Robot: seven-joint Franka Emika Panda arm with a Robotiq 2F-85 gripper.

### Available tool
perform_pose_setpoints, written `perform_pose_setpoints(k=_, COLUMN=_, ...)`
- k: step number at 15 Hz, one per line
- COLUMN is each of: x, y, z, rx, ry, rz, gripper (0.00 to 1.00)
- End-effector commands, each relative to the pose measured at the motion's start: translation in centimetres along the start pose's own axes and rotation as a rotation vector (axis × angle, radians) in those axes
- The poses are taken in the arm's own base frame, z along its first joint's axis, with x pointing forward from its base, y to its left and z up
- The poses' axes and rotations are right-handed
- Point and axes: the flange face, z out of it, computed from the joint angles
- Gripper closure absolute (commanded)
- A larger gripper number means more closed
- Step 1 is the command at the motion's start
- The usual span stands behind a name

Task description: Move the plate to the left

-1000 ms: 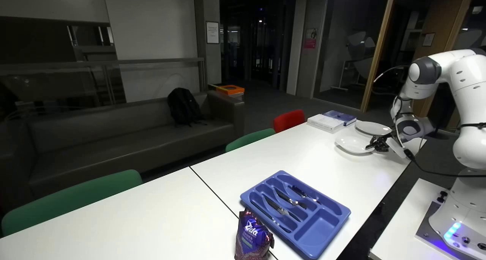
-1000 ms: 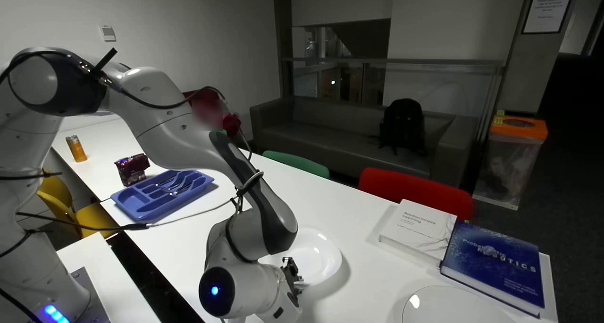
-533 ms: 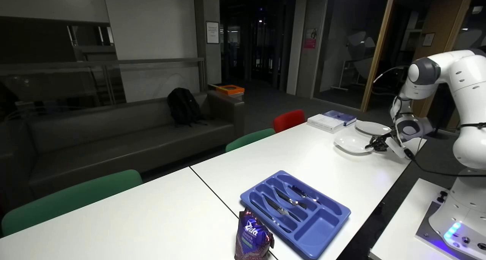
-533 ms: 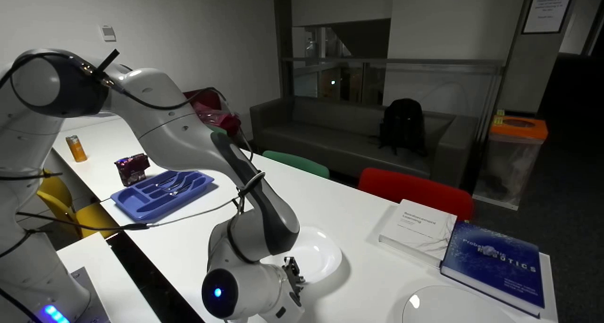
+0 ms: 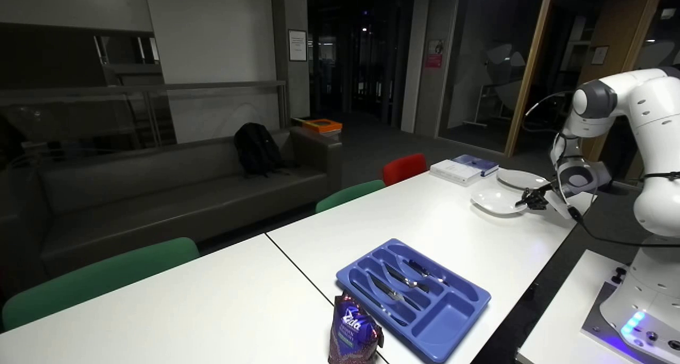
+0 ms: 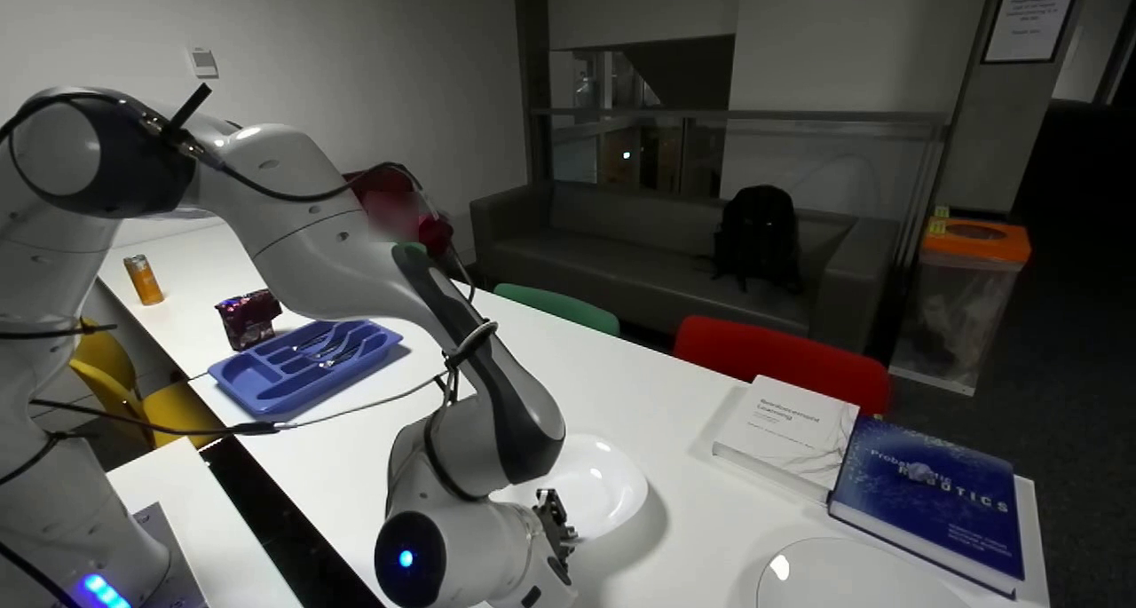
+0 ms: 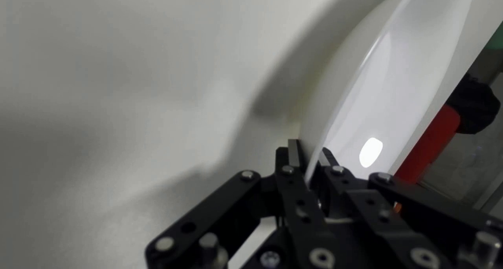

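In an exterior view, the gripper (image 5: 521, 202) is clamping the plate (image 5: 494, 200) by the rim nearest the arm (image 5: 659, 117), so the plate is reaching out ahead of the gripper over the worktop (image 5: 425, 220). A loose plate (image 5: 520, 179) is lying near the gripper on its right, as the arm is facing; the tray (image 5: 445, 320) is resting well apart on its left, where the task is presumably leading.

In an exterior view, the arm is hiding part of the plate, while the white book (image 6: 790, 426) and the blue book (image 6: 927, 501) are lying to the gripper's right. The plate is casting a shadow beside itself, but I cannot tell whether its base is touching the worktop.

In the wrist view, the fingers (image 7: 290, 182) are pinching the rim, one inside and one outside the plate, whose wall is running forward from between them. Its sharp highlight is suggesting a hard glaze: stiff, slippery, probably moderate in weight and likely to chip if knocked. Held at one edge, it may be wanting to droop or twist. A deeper bite, down onto the sloping wall, would be steadying it; a harder squeeze would be gaining little on so smooth a face.
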Motion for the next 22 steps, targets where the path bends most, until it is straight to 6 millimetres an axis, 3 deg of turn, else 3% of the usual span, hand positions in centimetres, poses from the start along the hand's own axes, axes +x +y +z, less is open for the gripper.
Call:
perform_pose_setpoints(k=1, x=1.5, y=-2.2, z=-3.8, rx=-0.012, ry=0.021, rz=-0.048, gripper=0.98)
perform_pose_setpoints(k=5, x=3.3, y=-4.9, z=-5.3, rx=-0.024, ry=-0.002, rz=-0.141, gripper=0.98)
perform_pose_setpoints(k=8, x=4.1, y=-8.0, z=-4.9, rx=-0.007, ry=-0.044, rz=-0.232, gripper=0.98)
perform_pose_setpoints(k=15, x=4.0, y=-14.8, z=-1.6, rx=0.077, ry=-0.163, rz=-0.405, gripper=0.98)
perform_pose_setpoints(k=19, x=3.4, y=-17.0, z=-0.1, rx=0.127, ry=-0.265, rz=-0.501, gripper=0.98)
perform_pose_setpoints(k=22, x=2.7, y=-17.7, z=0.4, rx=0.183, ry=-0.438, rz=-0.598, gripper=0.98)
